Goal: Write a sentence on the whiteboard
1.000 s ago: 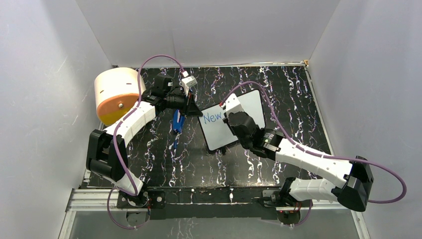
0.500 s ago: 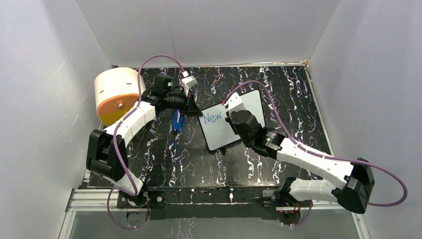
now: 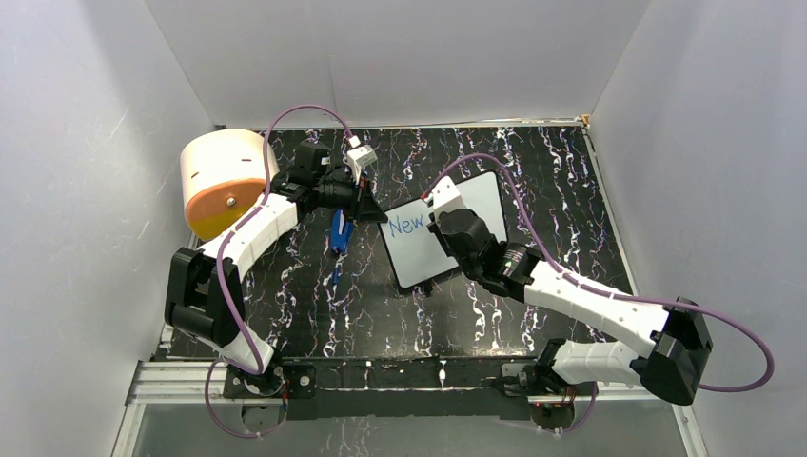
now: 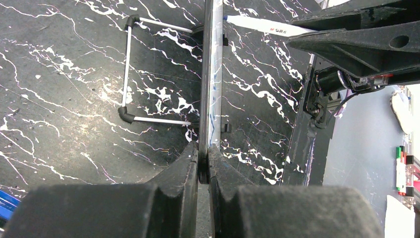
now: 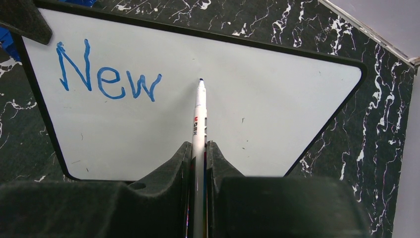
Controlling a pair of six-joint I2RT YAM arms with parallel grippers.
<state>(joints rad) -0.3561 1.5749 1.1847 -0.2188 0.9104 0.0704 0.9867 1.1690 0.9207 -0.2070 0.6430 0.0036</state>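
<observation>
The black-framed whiteboard (image 5: 277, 114) bears one blue word (image 5: 106, 79), "New", at upper left; left fingers (image 4: 185, 171) pinch its edge, right fingers (image 5: 176, 168) clamp a white marker (image 5: 199, 124).

A lab test cell: plain white walls (image 3: 400, 57) box in a black marbled table (image 3: 314, 314).

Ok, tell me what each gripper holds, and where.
Left gripper clamps the whiteboard at a corner; right gripper holds the marker by its barrel.
</observation>
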